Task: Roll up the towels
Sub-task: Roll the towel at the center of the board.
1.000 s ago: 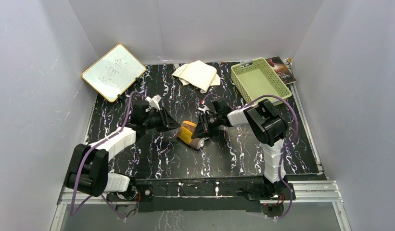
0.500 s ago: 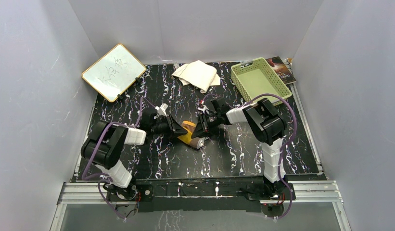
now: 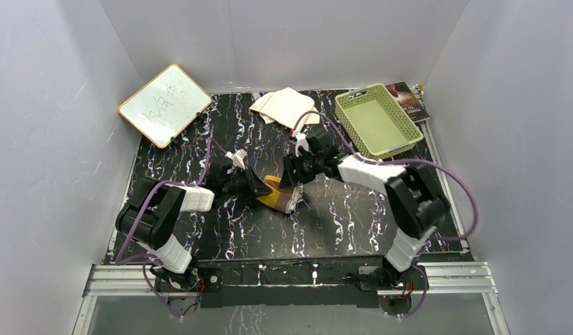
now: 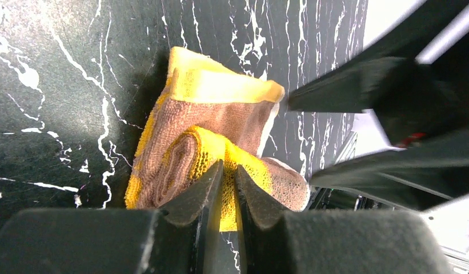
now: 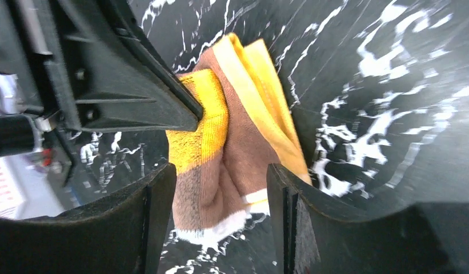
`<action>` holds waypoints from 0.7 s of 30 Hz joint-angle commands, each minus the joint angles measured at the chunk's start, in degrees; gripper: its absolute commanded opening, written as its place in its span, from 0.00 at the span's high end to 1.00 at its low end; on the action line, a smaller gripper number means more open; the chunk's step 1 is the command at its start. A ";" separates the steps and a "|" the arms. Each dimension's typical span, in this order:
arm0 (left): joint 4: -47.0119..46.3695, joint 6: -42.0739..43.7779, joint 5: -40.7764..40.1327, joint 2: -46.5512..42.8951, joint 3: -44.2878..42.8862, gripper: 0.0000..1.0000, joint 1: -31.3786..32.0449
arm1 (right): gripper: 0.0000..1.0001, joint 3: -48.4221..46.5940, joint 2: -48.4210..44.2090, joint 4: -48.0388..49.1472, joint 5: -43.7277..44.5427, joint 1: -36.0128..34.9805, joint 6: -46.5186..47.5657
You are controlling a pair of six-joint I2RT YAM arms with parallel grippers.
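In 1 second my left jaws came in and clamped the part-rolled orange-yellow towel (image 3: 279, 195) at the middle of the desk (image 3: 339, 223), while my right jaws drew back, apart: roll secured, cream towel (image 3: 287, 107) at the rear not yet rolled.

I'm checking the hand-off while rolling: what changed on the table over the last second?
The left gripper swung right to the half-rolled orange-yellow towel with brown backing and closed on its yellow fold. The right gripper drew back slightly toward the far side and now stands open over the roll, its elbow swung outward. The roll barely shifted; the cream-white cloth, green slatted basket and whiteboard stayed put.
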State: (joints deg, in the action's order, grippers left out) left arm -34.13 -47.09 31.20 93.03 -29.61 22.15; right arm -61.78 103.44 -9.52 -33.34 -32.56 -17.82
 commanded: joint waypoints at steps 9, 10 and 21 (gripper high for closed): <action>8.56 5.23 -5.47 3.60 -0.45 0.86 1.49 | 0.44 5.95 -15.97 4.21 39.26 -24.14 29.12; 8.53 5.33 -5.46 3.79 -0.41 0.86 1.57 | 0.44 5.86 -15.07 4.04 40.22 -25.27 29.95; 9.16 6.08 -5.63 4.34 -0.01 0.86 1.58 | 0.46 5.35 -4.07 4.13 50.56 -30.83 33.18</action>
State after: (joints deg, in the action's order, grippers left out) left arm -33.17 -44.80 30.48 94.45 -31.24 23.40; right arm -56.45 98.65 -7.16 11.03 -62.22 13.43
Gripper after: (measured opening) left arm 0.138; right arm 0.543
